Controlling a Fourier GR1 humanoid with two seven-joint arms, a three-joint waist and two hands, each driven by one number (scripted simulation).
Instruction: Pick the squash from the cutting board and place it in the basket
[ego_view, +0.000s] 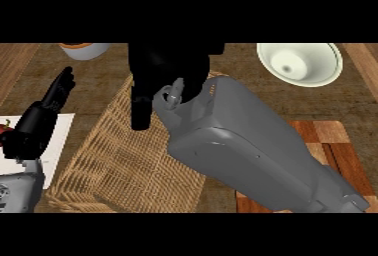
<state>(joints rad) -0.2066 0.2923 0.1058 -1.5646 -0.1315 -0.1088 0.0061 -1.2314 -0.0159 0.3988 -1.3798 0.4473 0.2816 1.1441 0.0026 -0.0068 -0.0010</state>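
cutting board (332, 145): near right, under the forearm
left hand (44, 112): resting, fingers straight
basket (125, 165): centre
right hand (166, 70): over basket's far rim, curled; squash hidden, likely inside
step: placing
next: lower, release

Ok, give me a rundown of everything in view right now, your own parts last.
basket: one, tan woven wicker, centre-left of the counter, partly under the right forearm
cutting board: one, reddish-brown wood with lighter strips, right side, mostly hidden by the forearm
bowl: one, cream-white, top right
cup-like container: one, white with an orange rim, top left, cut off by the edge
white mat: one, left edge, with a small red item barely showing on it
squash: not visible; may be hidden under the right hand
left robot hand: black, fingers straight and up, resting at the left edge
right robot hand: black, over the basket's far edge, fingers curled downward; what it holds is hidden
right forearm: grey, crossing from lower right
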